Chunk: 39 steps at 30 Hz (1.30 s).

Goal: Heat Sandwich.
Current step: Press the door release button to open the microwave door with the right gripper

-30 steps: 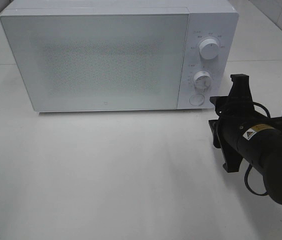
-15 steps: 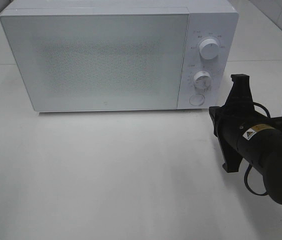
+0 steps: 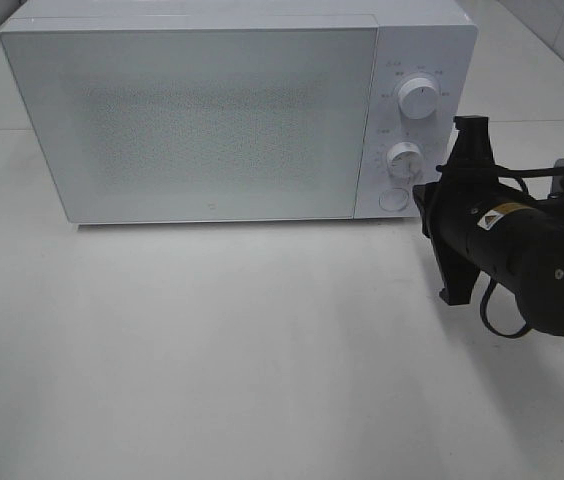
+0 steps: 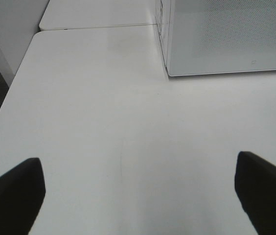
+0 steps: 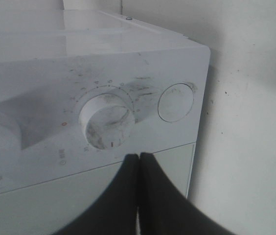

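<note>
Two sets of jaws stand in opposite states. The right jaws are pressed fully together, their two dark fingers (image 5: 123, 196) meeting along a thin seam with nothing between them. They hold nothing. In the right wrist view their tips point at the control panel of the white microwave (image 3: 202, 120), just beside the lower dial (image 5: 107, 121) and near the round button (image 5: 175, 103). Whether the tips touch the panel cannot be told. From the high camera the black right arm (image 3: 522, 250) reaches in from the right side, its front end close to the panel's outer edge, level with the lower dial and the button. The upper dial (image 3: 418, 98) sits above them, apart from the arm. The left jaws are spread wide, with one dark finger (image 4: 15, 191) and the other (image 4: 265, 191) at opposite sides of the left wrist view and only bare white bench (image 3: 262, 350) between them. They hold and touch nothing, and they are well apart from the microwave, whose lower front corner shows farther off in that view. The microwave stands on the bench with its door (image 3: 192, 125) shut flat. The sandwich shows in none of the views, and whether it lies behind the shut door cannot be told.
</note>
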Tool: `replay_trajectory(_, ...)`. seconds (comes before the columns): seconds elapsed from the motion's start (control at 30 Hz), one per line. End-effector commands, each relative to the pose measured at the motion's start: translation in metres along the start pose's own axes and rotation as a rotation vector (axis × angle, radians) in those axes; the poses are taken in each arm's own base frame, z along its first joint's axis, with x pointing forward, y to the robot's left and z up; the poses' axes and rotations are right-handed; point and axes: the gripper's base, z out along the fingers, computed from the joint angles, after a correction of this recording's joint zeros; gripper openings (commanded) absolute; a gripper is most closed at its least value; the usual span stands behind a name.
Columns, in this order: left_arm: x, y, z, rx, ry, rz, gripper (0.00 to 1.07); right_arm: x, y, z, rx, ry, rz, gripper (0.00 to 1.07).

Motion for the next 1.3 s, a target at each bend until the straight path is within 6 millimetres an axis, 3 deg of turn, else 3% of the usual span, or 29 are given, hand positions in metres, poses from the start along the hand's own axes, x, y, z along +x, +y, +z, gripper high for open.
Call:
replay_trajectory(0.03,0.002,-0.001,-0.003,0.004,-0.031,-0.007,1.03,0.001,-0.006,0.012,0.033,0.012,-0.006,0.01)
replay_trajectory(0.3,0.002,-0.001,-0.003,0.004,-0.031,-0.007,1.03,0.007,-0.017,0.035,0.054,0.002,0.026,0.01)
replay_trajectory(0.8,0.002,-0.001,-0.003,0.004,-0.031,-0.007,1.03,0.0,-0.011,0.073,0.04,-0.002,0.013,0.01)
replay_trajectory(1.3,0.002,-0.001,-0.003,0.003,-0.031,-0.007,1.03,-0.002,-0.009,0.091,0.027,-0.009,0.02,0.01)
